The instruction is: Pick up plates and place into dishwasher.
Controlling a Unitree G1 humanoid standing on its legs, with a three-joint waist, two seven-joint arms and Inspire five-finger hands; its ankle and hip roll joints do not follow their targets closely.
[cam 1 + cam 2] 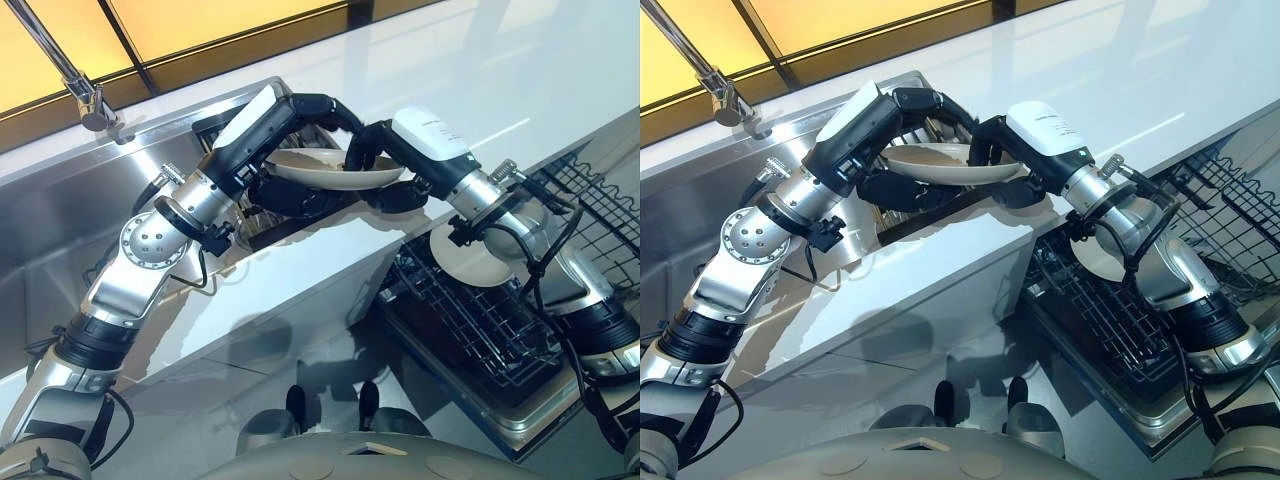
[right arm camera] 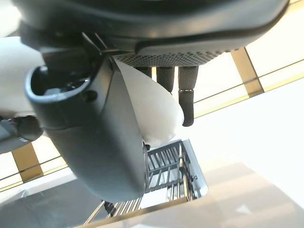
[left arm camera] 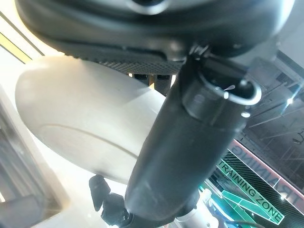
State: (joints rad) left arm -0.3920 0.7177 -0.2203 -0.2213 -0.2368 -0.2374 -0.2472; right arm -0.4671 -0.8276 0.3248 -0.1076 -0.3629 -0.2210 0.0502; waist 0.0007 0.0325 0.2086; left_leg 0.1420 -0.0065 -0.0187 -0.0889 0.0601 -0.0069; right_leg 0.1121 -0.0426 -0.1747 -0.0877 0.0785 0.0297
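Observation:
A cream plate (image 1: 335, 170) hangs level above the dark drain rack (image 1: 300, 205) in the sink, with a hand at either side. My left hand (image 1: 300, 108) is letting go of its left rim, fingers curled over the top and thumb (image 3: 190, 142) close to the plate (image 3: 71, 128). From the right, my right hand (image 1: 385, 140) pinches the other rim, with its fingers (image 2: 187, 90) on one face of the plate (image 2: 156, 109) and the thumb (image 2: 95, 133) on the other. A second cream plate (image 1: 480, 260) lies nearly flat in the dishwasher rack (image 1: 470, 320), below my right forearm.
The steel sink (image 1: 60, 220) and its faucet (image 1: 85, 95) lie to the left. A white counter (image 1: 450, 60) runs behind and to the right. The dishwasher's wire rack is pulled out at lower right, with another basket (image 1: 600, 200) beyond it.

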